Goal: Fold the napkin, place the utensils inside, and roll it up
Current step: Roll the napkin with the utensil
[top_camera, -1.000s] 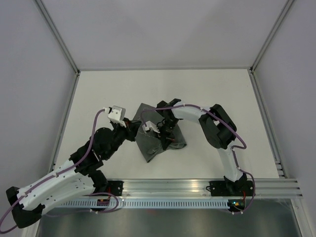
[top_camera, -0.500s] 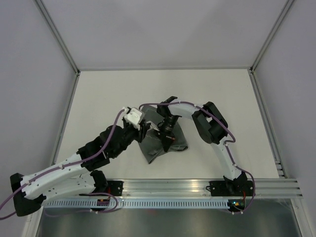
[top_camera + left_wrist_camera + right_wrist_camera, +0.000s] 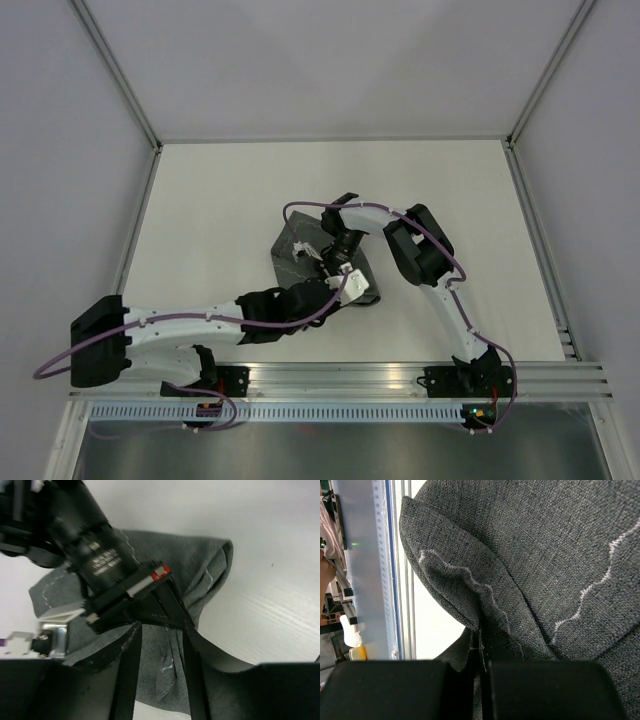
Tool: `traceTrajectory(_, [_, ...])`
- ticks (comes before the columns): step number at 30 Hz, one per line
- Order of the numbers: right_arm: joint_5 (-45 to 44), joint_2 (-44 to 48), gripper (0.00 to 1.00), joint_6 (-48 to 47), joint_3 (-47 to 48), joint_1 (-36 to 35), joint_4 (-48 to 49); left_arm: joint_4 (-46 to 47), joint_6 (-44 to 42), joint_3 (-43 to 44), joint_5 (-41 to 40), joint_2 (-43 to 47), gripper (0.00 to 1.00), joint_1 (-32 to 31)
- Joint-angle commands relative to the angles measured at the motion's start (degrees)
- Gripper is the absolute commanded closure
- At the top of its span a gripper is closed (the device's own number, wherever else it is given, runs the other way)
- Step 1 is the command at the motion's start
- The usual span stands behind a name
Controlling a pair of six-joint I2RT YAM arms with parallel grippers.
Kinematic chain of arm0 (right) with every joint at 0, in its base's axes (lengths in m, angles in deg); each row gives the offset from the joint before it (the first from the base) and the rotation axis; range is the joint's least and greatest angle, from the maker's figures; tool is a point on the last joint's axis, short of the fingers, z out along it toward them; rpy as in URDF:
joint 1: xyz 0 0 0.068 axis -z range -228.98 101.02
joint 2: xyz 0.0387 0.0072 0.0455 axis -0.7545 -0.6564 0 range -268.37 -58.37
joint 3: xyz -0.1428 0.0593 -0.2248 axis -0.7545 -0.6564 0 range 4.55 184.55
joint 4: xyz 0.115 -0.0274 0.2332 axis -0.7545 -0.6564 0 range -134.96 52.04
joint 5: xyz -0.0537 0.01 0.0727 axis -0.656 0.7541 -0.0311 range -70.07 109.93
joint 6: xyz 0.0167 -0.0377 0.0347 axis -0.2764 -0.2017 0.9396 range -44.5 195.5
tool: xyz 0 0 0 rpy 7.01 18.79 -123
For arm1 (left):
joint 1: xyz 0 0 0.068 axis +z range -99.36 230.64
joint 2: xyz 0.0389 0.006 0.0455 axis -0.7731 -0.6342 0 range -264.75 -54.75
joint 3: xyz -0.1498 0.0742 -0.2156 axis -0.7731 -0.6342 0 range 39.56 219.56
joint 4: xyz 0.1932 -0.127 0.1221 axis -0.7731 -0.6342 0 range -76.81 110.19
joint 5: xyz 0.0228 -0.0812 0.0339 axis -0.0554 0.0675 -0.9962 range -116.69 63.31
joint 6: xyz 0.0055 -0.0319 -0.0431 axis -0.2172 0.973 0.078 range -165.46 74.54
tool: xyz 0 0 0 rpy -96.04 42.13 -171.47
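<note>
Now that the left hand (image 3: 160,630) has swung in over the crumpled dark grey fabric napkin (image 3: 288,260) on the white counter (image 3: 220,200) and parted its fingers, empty, beside the right hand (image 3: 479,635) pinching a hemmed fold, folding looks unfinished.

Napkin (image 3: 284,255) partly hidden under left arm (image 3: 290,303) (top view); cropped in right wrist view

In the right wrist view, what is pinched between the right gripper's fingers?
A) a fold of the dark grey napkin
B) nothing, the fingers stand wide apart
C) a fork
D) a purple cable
A: the right gripper has its fingers closed together on a raised fold of the napkin, and the grey cloth runs down between them.
</note>
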Motion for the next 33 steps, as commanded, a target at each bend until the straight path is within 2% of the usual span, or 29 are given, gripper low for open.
traceTrajectory(1, [-2.0, -2.0, 1.0, -2.7, 0.8, 0.3, 2.5, 3.7, -1.5, 0.9, -0.1, -5.2, 0.54, -0.7])
traceTrajectory(7, [-2.1, -2.4, 1.0, -2.3, 1.0, 0.6, 2.5, 2.1, 0.5, 2.0, 0.6, -11.4, 0.48, -0.3])
traceTrajectory(9, [-2.1, -2.5, 1.0, -2.3, 0.8, 0.6, 2.5, -1.3, 1.7, 3.1, 2.0, -12.9, 0.48, 0.2])
traceTrajectory(13, [-1.8, -2.6, 0.99, -2.1, 0.9, 0.9, 2.5, -1.3, 2.9, 2.7, 2.6, -15.2, 0.47, 1.4])
traceTrajectory(33, [-1.7, -3.0, 0.99, -1.6, 0.7, 1.1, 2.4, 1.2, 3.4, 1.2, 12.5, -20.8, 0.48, 7.6])
